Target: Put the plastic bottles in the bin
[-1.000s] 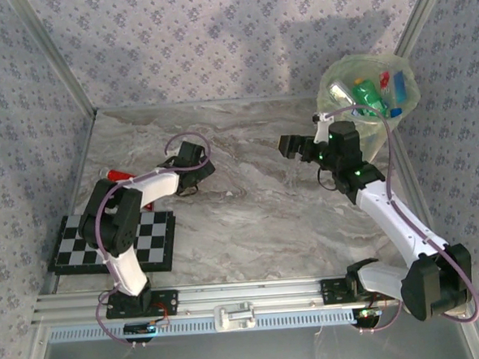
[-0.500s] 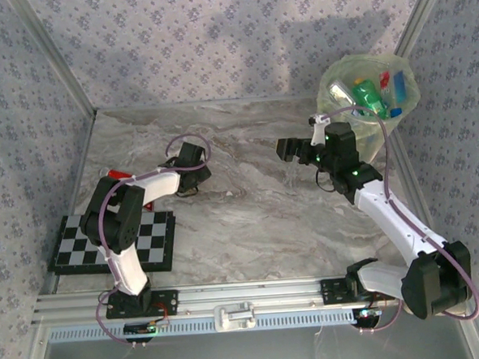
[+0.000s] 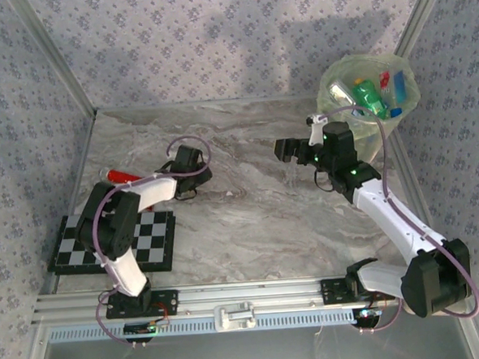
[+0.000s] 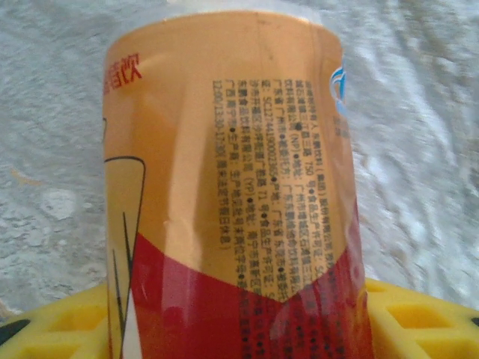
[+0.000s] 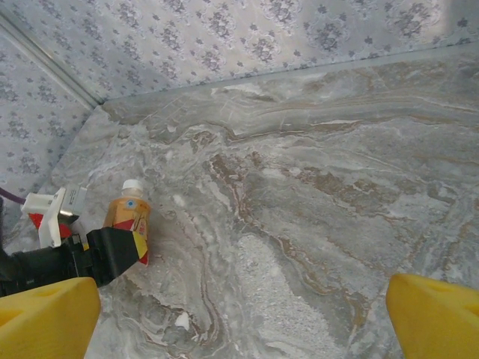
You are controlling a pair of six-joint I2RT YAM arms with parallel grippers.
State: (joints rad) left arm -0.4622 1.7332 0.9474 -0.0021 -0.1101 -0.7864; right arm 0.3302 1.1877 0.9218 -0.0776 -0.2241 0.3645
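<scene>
Left gripper (image 3: pixel 192 170): clamps the orange-and-red bottle (image 4: pixel 232 187), low over the marble table (image 3: pixel 258 219), left of centre. Right gripper (image 5: pixel 239 303): gapes wide, holds nothing, hangs near the bin (image 3: pixel 329 83) with several bottles (image 3: pixel 370 97) inside.

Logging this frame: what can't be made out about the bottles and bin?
Left wrist view: the orange bottle is cut off at top and bottom by the frame edges; label print too small to read.
Top view: a red item beside the left arm is partly hidden by that arm; whether it is a bottle cannot be told.
Top view: the bottles in the bin overlap and are too small to count.
</scene>
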